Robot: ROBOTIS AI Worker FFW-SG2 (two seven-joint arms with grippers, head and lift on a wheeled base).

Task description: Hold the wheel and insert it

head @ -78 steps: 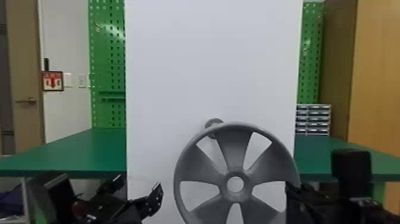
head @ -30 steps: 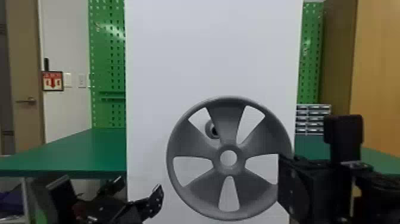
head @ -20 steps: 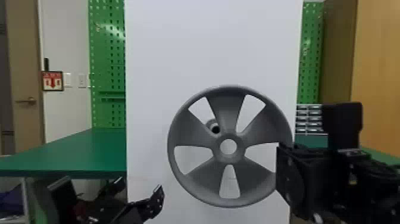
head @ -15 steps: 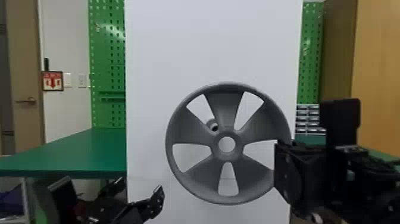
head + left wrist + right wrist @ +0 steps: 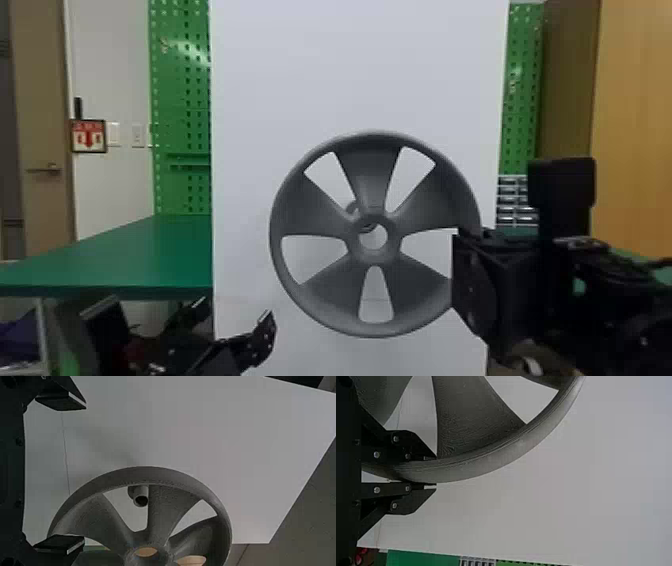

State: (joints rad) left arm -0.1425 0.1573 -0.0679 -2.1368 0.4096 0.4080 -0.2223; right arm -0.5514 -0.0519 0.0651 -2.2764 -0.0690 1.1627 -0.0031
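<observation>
My right gripper (image 5: 492,285) stands at the right edge of the grey five-spoke wheel (image 5: 372,305); in the right wrist view my right gripper (image 5: 433,471) is shut on the wheel's rim (image 5: 494,461). The wheel is upright before the white board (image 5: 350,65). Behind it, a grey peg (image 5: 352,206) on the board shows through a spoke opening, up and left of the hub hole. The left wrist view has the peg (image 5: 140,497) apart from the hub. My left gripper (image 5: 236,317) waits low at left, open; in its wrist view my left gripper (image 5: 61,473) has nothing between its fingers.
A green table (image 5: 125,255) extends behind the board on both sides. Drawer units (image 5: 515,200) stand at the back right, near a wooden cabinet (image 5: 632,125). Green pegboard (image 5: 182,100) rises behind the board's left side.
My right gripper has risen with the wheel and moved slightly left. The wheel's hub is now closer to the peg in the head view, hiding more of it. My left gripper has stayed put.
</observation>
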